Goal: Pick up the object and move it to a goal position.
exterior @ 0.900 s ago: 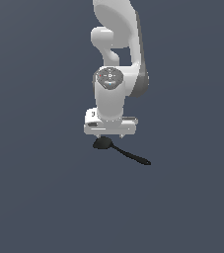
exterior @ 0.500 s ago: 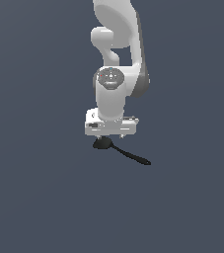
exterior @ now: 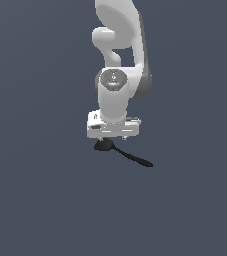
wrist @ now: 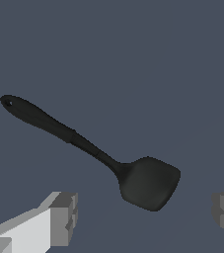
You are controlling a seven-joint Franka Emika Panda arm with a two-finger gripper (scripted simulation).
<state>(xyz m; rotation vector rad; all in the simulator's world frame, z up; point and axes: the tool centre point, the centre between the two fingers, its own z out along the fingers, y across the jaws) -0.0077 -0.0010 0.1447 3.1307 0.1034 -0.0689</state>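
The black spatula (wrist: 91, 150) lies flat on the grey desk (exterior: 40, 200), blade just under my gripper (exterior: 114, 136), handle running toward the exterior view's right. The fingers (wrist: 61, 217) stand wide apart and hold nothing. I judge that closing on the broad blade rather than the thin neck could slip. Only the wrist view shows the finger gap and the handle's hole.

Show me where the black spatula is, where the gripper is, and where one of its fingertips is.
black spatula (wrist: 148, 184), wrist view, on the middle of its broad head.
gripper (wrist: 143, 217), wrist view, midway between the two open fingertips.
fingertip (wrist: 64, 217), wrist view, on the grey pad of one finger.
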